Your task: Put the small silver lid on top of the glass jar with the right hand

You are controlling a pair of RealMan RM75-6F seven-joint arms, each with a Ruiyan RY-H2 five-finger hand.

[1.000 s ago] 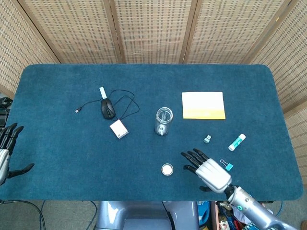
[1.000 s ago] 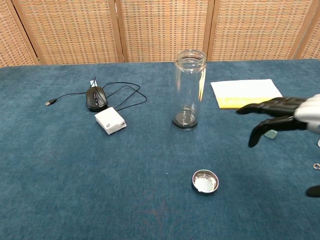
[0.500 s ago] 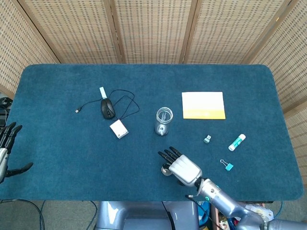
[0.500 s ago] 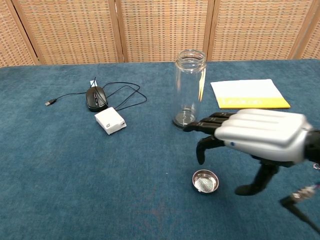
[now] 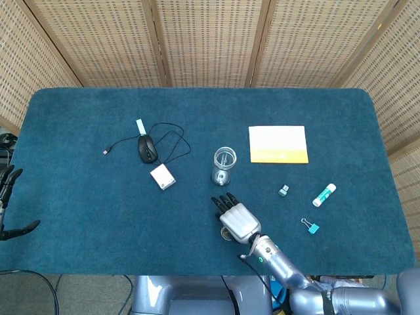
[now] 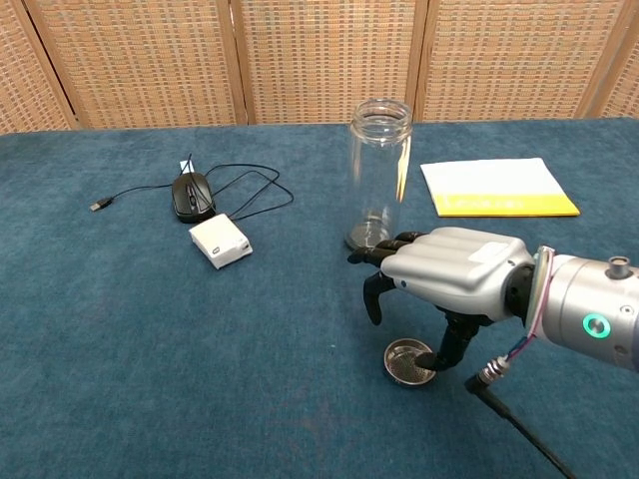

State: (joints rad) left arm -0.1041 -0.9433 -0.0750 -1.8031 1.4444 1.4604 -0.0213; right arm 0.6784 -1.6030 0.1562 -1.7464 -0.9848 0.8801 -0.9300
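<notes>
The clear glass jar (image 6: 379,180) stands upright and uncapped near the middle of the blue table, also seen from above as the jar (image 5: 224,165). The small silver lid (image 6: 407,362) lies rim-up in front of it. My right hand (image 6: 451,275) hovers palm-down just over and behind the lid, fingers spread and curved toward the jar's base, thumb tip reaching down at the lid's right rim. In the head view the right hand (image 5: 233,216) covers most of the lid (image 5: 225,233). My left hand (image 5: 6,187) shows at the far left edge, fingers apart, holding nothing.
A black mouse (image 5: 147,149) with its cable and a small white box (image 5: 163,176) lie left of the jar. A yellow notepad (image 5: 278,144) sits at the back right. A glue stick (image 5: 324,195), a blue binder clip (image 5: 311,227) and a small USB adapter lie on the right.
My right hand has swept left from the table's right side to sit over the lid, thumb lowered to its rim. The left hand has slid slightly further off the left edge.
</notes>
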